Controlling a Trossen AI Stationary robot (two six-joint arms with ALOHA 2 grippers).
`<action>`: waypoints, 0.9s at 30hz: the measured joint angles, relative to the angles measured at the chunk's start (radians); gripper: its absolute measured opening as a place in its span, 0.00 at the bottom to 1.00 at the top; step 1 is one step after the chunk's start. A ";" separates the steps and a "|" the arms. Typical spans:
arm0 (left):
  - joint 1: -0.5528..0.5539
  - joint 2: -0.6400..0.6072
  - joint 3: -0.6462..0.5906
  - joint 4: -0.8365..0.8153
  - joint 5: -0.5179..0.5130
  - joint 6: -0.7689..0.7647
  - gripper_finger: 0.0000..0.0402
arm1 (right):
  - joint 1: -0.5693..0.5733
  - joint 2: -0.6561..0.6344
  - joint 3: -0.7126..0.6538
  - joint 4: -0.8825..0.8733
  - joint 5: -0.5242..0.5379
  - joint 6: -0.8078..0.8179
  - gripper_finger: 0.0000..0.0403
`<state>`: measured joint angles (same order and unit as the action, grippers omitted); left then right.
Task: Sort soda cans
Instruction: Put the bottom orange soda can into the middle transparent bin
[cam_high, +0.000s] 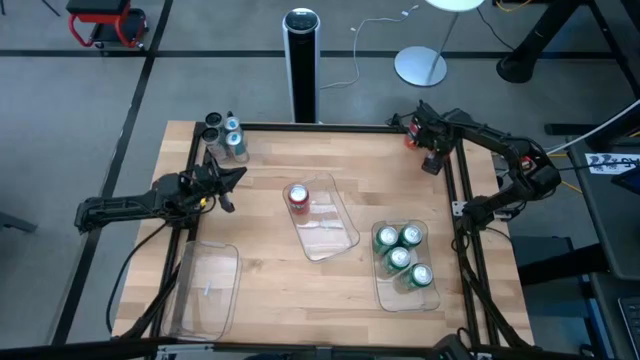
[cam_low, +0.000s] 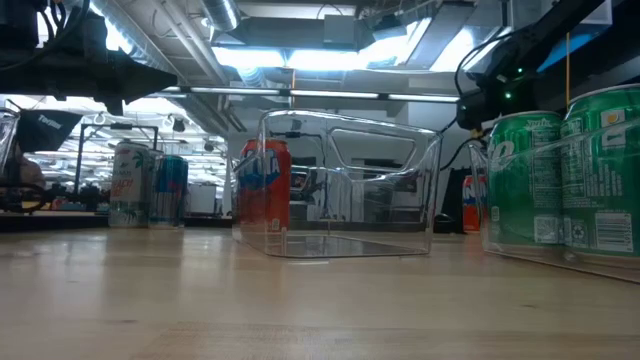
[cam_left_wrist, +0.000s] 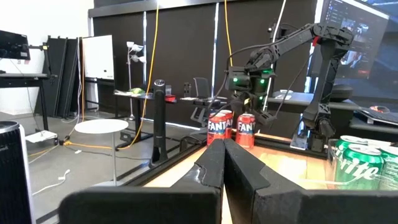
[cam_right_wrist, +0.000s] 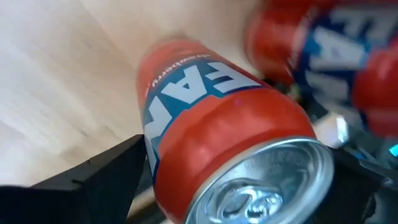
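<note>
Right gripper: your right gripper (cam_high: 412, 132) sits at the far right corner of the wooden tabletop (cam_high: 270, 265), jaws spread wide on either side of a red Fanta can with a silver top (cam_right_wrist: 230, 149); you cannot tell whether the fingers touch it.
Red cans at the corner: a second red can (cam_right_wrist: 323, 43) stands just beyond the one between your jaws; the left wrist view shows both side by side (cam_left_wrist: 231, 127).
Left gripper: your left gripper (cam_high: 236, 179) hangs over the left side of the tabletop, jaws clenched together and grasping nothing.
Silver cans: the cluster of silver-and-black cans with blue marks (cam_high: 224, 137) stands near your left jaws, towards the far left corner.
Middle tray: a clear rectangular plastic tray (cam_high: 335, 235) lies between the two grippers, with one red can (cam_high: 298, 197) upright in its far end.
Right tray: a second clear tray (cam_high: 384, 290) holds four green cans (cam_high: 400, 255), well apart from your right jaws on the near side.
Left tray: a third clear tray (cam_high: 205, 290) lies on the near side of your left jaws.
</note>
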<state>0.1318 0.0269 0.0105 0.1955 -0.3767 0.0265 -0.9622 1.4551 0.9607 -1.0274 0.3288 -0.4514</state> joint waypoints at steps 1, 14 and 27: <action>0.000 0.000 0.000 0.000 0.000 0.000 0.00 | 0.001 0.000 0.000 0.009 -0.023 -0.003 0.95; 0.000 0.000 0.000 0.000 0.000 0.004 0.00 | 0.105 0.000 -0.001 0.074 -0.121 -0.058 0.95; 0.000 0.000 0.000 -0.001 0.000 0.005 0.00 | 0.119 0.103 -0.033 0.112 -0.137 -0.086 0.94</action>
<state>0.1318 0.0273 0.0105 0.1947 -0.3771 0.0319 -0.8429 1.5586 0.9280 -0.9157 0.1922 -0.5375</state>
